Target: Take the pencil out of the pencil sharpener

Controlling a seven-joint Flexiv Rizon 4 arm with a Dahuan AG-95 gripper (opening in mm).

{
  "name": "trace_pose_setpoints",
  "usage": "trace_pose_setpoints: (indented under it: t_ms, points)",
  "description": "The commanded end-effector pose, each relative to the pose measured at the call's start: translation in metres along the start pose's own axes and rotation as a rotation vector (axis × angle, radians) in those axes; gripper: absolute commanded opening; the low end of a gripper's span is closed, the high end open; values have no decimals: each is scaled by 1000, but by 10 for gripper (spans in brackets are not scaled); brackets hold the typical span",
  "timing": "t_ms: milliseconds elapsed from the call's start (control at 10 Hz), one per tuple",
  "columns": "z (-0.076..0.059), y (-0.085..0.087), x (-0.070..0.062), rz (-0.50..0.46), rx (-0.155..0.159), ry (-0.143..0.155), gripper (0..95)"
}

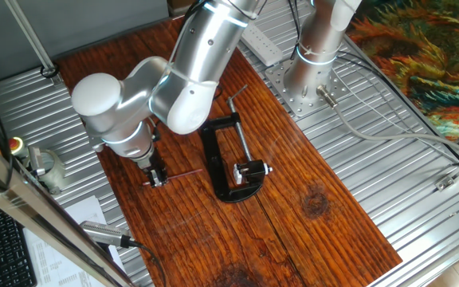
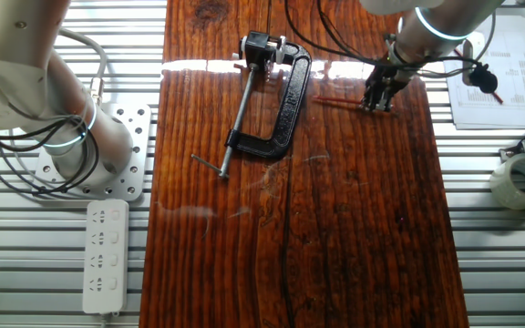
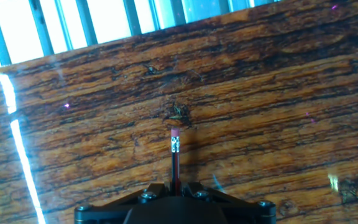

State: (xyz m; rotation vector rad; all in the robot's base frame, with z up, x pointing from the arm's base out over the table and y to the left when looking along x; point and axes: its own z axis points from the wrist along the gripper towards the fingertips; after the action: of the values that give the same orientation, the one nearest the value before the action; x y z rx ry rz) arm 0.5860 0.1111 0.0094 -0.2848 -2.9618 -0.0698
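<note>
Pencil [image 1: 183, 173]: thin, straight, dark red, lying nearly level just above the bench [image 1: 293, 215]. Judge it light and stiff, but slender enough to snap or twist if you lever it sideways. Painted shaft probably slick. Hand view shows its ferrule and eraser end [image 3: 175, 142] poking out past the fingers, so your hold sits close to that end.

Tool [image 1: 157, 177]: closed on the pencil near the eraser end, fingers pointing down at the wood. In the other fixed view the tool [image 2: 378, 98] stands at the bench's edge with the pencil [image 2: 335, 98] running from it toward the clamp.

Pencil sharpener [image 1: 249, 171]: small black block with a silvery end, pinned in the jaws of the black C-clamp [image 1: 221, 159]. You can tell from the fixed views that the tip isn't inside it; the far end seems to stop beside the clamp frame.

Advice: pull straight along the shaft, no bending load.
</note>
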Motion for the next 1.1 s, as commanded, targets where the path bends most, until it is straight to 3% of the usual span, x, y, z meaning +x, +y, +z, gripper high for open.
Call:
trace_pose_setpoints:
  t_ms: [100,600,700,1100]
  points:
    - [-1,-1,2,0,0,-2,0]
    - [-1,-1,2,-7,1,-3,0]
    - [-1,-1,2,-7,1,-3,190]
    - [-2,0,2,-12,5,-6,190]
